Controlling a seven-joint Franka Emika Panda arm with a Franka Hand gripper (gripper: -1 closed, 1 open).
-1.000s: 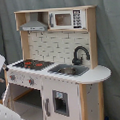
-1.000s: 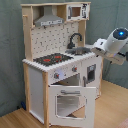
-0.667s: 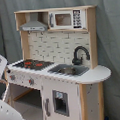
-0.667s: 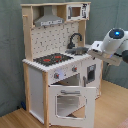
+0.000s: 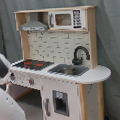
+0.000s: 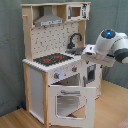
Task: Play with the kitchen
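The kitchen is a tall white and light-wood toy unit that shows in both exterior views. It has a black faucet over a sink, a red-ringed hob and a grey hood. In the second exterior view the windowed oven door hangs open, swung out sideways. My gripper is out in front of the kitchen. White arm parts fill the first exterior view's left edge.
A toy microwave sits on the top shelf. Knobs line the front under the hob. A cabinet door is shut below the sink. Grey curtain hangs behind, and wooden floor lies around the kitchen.
In the second exterior view the arm has moved left in front of the kitchen. The oven door stays open.
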